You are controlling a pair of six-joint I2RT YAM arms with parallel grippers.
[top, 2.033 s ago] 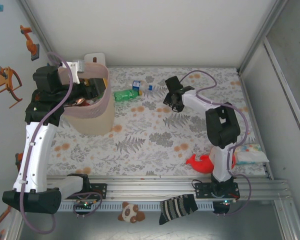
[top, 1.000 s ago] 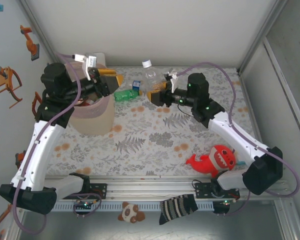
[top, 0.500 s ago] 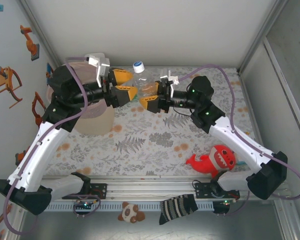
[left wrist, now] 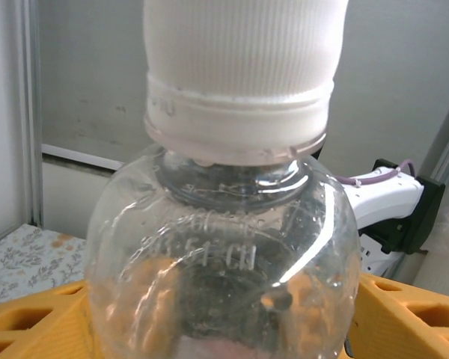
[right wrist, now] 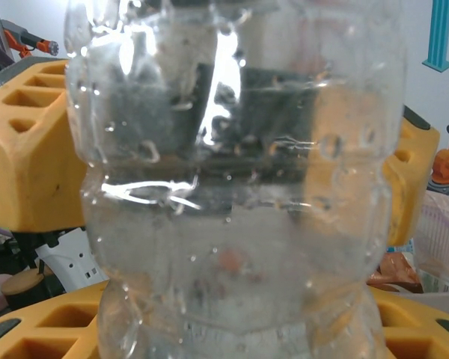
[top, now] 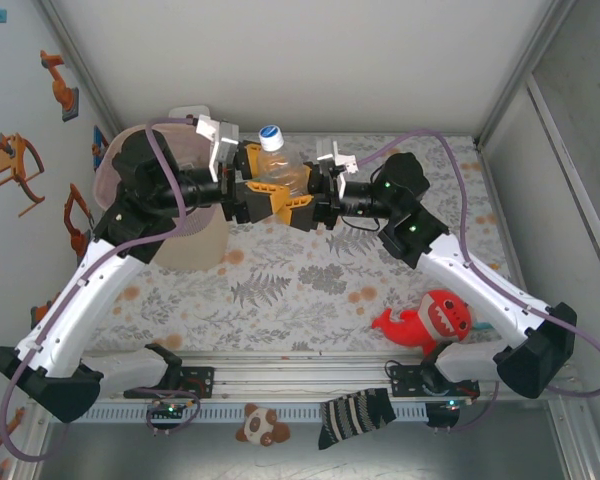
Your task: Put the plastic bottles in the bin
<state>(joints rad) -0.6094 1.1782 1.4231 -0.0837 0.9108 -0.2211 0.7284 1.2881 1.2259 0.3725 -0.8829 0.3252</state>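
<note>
Your right gripper (top: 302,197) is pinching the clear bottle (top: 278,172), which stands upright in the air just to the right of the bin (top: 198,246), white cap on top. Your left gripper (top: 254,186) has its yellow fingers on both sides of the same bottle, on the side nearer the bin. You cannot tell if it is squeezing yet.

Raised, moulded characters on the shoulder of the clear bottle (left wrist: 224,258), just below the white cap (left wrist: 239,67). Possibly a few digits and letters, but too warped by glare and curved plastic to read with confidence. Otherwise no legible print, brand or number.
</note>
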